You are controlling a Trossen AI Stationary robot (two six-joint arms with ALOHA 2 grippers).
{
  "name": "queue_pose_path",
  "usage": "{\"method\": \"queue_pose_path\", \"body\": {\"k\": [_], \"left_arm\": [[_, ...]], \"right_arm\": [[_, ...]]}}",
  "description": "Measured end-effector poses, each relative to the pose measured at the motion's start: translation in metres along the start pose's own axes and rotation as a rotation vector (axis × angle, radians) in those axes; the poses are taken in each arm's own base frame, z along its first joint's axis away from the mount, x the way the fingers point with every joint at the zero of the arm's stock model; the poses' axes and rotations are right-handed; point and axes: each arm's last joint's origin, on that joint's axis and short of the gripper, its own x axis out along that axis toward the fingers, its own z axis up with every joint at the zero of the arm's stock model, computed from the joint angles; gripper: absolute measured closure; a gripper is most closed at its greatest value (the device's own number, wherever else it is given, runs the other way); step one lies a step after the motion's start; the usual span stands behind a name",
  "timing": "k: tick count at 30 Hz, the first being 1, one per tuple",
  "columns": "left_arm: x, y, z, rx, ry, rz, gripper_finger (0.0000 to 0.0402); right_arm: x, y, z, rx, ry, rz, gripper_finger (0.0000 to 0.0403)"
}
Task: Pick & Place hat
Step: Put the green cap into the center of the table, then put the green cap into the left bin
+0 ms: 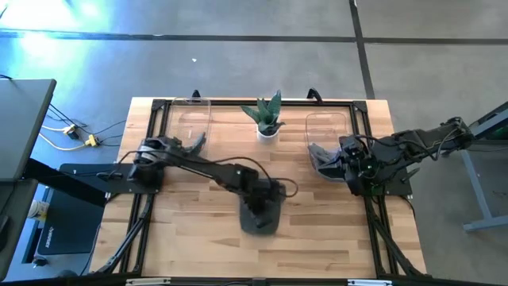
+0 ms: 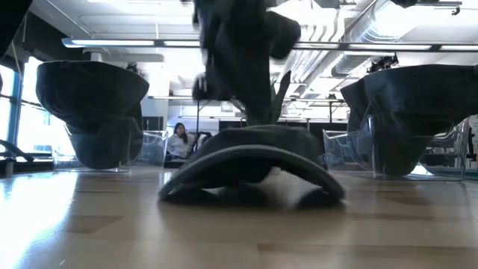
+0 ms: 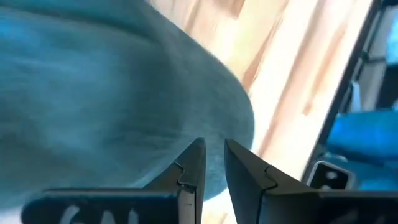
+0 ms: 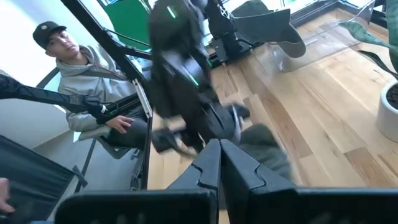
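Observation:
A dark grey hat (image 1: pixel 258 221) lies in the middle of the table, its curved brim (image 2: pixel 254 166) resting on the wood toward the near edge. My left gripper (image 3: pixel 214 149) stands over its crown, pointing down, fingers open by a narrow gap; the low view shows that arm (image 2: pixel 239 67) coming down onto the hat from above. The hat's cloth (image 3: pixel 112 93) fills the left wrist view. My right gripper (image 4: pixel 217 149) is shut and hovers at the table's right side (image 1: pixel 345 164), pointing toward the hat (image 4: pixel 267 146). My left gripper stands with its fingertips (image 3: pixel 194 163) right at the hat's crown, coming from above. Whether they touch the cloth, I cannot tell. The hat lies on the table.
A small potted plant (image 1: pixel 268 119) stands at the far middle. Two clear stands, left (image 2: pixel 93 112) and right (image 2: pixel 411 112), each carry another dark hat. A black frame (image 1: pixel 159 107) borders the table. A person (image 4: pixel 81 81) sits beyond the table's near edge.

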Motion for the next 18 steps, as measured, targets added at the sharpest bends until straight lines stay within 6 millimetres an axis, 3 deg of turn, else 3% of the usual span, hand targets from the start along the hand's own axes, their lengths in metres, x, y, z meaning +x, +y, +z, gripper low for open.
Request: {"method": "queue_pose_path", "body": {"k": [4, 7, 12, 18], "left_arm": [[-0.038, -0.02, -0.004, 0.013, -0.066, 0.077, 0.0347], [-0.047, -0.02, -0.007, -0.023, -0.08, 0.175, 0.0346], [-0.049, 0.007, 0.002, -0.126, -0.047, 0.223, 0.0318], [-0.041, 0.053, 0.019, -0.27, -0.068, 0.245, 0.0223]], "right_arm": [[0.001, 0.0, 0.0, 0.0, 0.003, -0.002, 0.0397], [0.002, 0.0, -0.001, 0.001, 0.007, -0.006, 0.0398], [0.014, 0.002, -0.003, 0.022, 0.033, -0.022, 0.04], [0.033, 0.013, -0.012, 0.007, 0.099, -0.005, 0.0399]]}}
